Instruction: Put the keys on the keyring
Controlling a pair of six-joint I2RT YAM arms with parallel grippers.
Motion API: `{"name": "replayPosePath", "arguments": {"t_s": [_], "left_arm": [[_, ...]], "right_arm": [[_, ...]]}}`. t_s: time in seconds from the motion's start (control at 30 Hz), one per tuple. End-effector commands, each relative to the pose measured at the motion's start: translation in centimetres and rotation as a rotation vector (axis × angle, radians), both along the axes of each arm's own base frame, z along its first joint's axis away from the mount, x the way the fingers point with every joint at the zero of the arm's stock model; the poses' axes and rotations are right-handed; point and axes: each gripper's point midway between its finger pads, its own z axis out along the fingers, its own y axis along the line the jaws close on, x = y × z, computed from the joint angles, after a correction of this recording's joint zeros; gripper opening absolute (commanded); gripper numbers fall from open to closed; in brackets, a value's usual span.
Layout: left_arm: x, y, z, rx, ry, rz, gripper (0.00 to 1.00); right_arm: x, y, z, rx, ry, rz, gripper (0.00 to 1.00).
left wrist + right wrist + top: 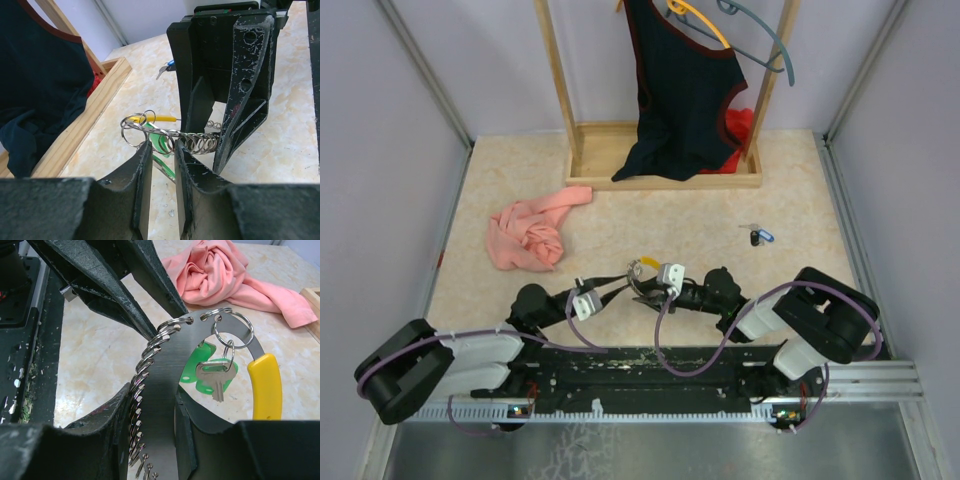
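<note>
The keyring (167,360) is a curved flat metal band with a yellow piece (265,385) and many small split rings threaded along it. My right gripper (150,392) is shut on the band, low over the table centre (645,296). A green-headed key (207,371) hangs from a small ring near the yellow piece. My left gripper (162,145) faces the right one (207,145); its jaws stand a narrow gap apart around one small ring, with the green key (159,137) showing between them. Two more keys (757,237), blue and black, lie on the table to the right.
A pink cloth (530,230) lies at the left of the table. A wooden rack (665,181) at the back carries a dark garment (680,90) and hangers (760,40), with a red cloth (740,125) behind. Walls close in both sides.
</note>
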Motion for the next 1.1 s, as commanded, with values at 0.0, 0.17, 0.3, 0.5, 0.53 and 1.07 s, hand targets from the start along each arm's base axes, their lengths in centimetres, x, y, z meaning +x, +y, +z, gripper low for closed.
{"name": "replayPosePath", "arguments": {"t_s": [0.0,0.17,0.3,0.5,0.53,1.07], "left_arm": [[0.0,-0.6,1.8,-0.044,-0.027,-0.019,0.28],[0.2,-0.5,1.4,-0.039,-0.016,-0.003,0.19],[0.5,0.0,1.7,-0.049,-0.012,0.025,0.07],[0.9,0.6,1.4,-0.017,0.045,0.073,0.01],[1.0,0.7,1.3,-0.011,0.059,0.078,0.01],[1.4,0.0,-0.8,0.108,0.286,0.092,0.01]], "right_arm": [[0.3,0.9,3.3,0.093,-0.065,0.024,0.0],[0.3,0.8,3.4,0.093,-0.064,0.02,0.0],[0.6,0.6,3.0,0.077,-0.061,-0.003,0.0],[1.2,0.3,2.3,0.051,-0.048,-0.038,0.0],[1.3,0.2,2.1,0.043,-0.045,-0.05,0.0],[1.8,-1.0,0.2,-0.087,0.014,-0.112,0.39]]}}
